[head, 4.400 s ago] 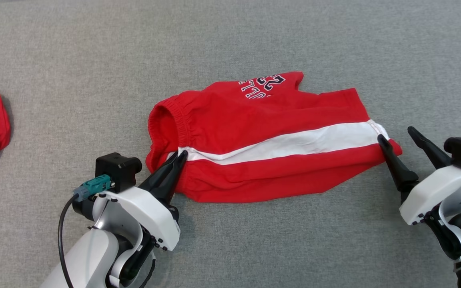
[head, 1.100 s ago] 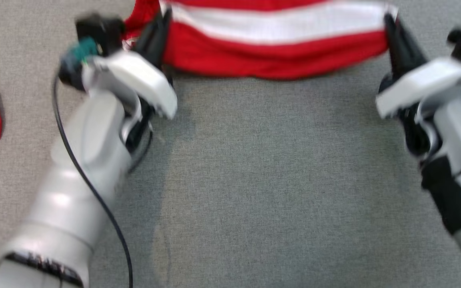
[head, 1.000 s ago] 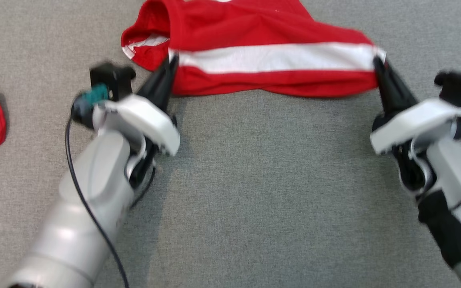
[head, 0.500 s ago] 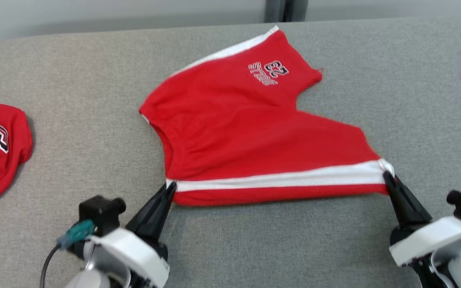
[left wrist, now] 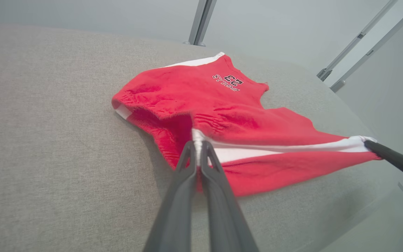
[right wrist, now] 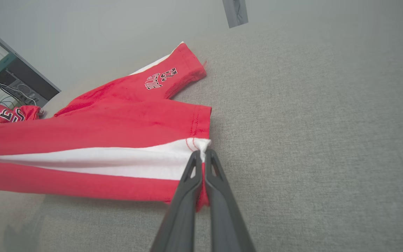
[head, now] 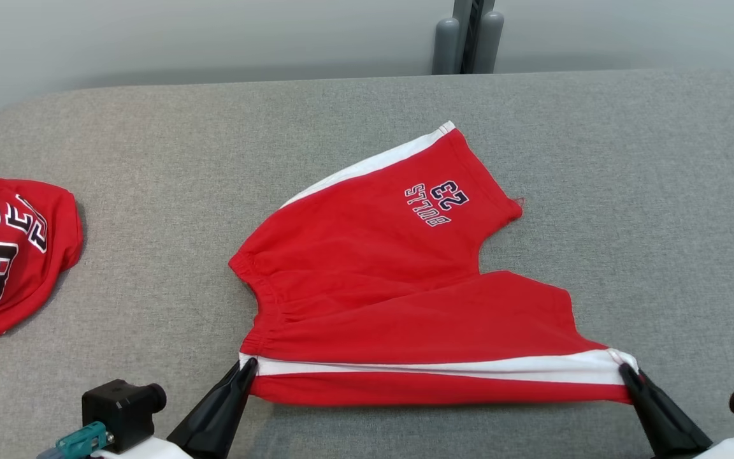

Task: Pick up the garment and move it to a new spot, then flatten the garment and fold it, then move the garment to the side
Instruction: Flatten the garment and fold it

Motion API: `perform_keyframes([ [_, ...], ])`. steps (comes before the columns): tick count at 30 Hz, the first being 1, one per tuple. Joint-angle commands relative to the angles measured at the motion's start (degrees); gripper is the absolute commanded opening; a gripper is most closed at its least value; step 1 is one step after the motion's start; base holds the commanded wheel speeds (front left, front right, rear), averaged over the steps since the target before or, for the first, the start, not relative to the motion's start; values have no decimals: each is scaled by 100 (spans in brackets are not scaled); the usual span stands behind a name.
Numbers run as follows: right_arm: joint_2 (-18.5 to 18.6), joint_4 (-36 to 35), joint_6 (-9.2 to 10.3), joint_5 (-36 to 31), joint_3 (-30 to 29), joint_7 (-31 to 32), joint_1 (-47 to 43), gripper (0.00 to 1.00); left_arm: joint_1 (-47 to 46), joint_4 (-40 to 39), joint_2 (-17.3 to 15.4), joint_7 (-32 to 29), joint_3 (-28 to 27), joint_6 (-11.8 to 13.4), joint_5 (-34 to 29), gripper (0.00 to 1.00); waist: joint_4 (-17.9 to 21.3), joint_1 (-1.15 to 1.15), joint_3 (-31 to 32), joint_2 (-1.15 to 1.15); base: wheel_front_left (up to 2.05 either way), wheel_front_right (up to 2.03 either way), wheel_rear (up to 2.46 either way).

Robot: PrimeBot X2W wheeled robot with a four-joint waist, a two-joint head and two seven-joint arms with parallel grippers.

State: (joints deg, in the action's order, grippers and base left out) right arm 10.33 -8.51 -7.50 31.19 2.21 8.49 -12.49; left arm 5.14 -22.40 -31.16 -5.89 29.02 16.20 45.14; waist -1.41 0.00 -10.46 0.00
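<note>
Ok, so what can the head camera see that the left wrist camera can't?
Head camera, not the left wrist one: a second red jersey with big numbers, lying at the robot's left on the grey fabric surface, and a black block with a teal plug beside the left gripper.
Left wrist camera, not the head one: slanted metal rails past the surface's right edge.
Both: the red shorts, the left gripper pinching the white stripe's waistband end, the right gripper pinching its hem end, and an upright post behind.
</note>
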Motion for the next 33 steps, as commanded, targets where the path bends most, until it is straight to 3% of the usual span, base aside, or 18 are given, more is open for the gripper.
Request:
perform_keyframes([
  [1,-58,-179,1,-88,-146,127,-53,0,24,-58,-21,-14,-48,32,44,0,2,0,-3,0,0,0,0],
  [8,-221,-587,1,-269,-462,366,441,0,-330,-36,18,-71,-86,-118,124,0,15,0,-173,0,0,0,0],
  [13,23,-372,1,-329,-367,463,1572,0,-950,186,125,-117,-163,-325,185,0,-46,0,-551,0,0,0,0],
  [24,914,1082,1,-170,651,676,4524,0,-2359,1168,619,-36,-243,-896,431,0,-615,0,-1626,0,0,0,0],
  [33,1294,2700,1,116,1582,328,6146,0,-2968,1887,1106,232,-87,-1317,520,0,-1147,0,-2141,0,0,0,0],
])
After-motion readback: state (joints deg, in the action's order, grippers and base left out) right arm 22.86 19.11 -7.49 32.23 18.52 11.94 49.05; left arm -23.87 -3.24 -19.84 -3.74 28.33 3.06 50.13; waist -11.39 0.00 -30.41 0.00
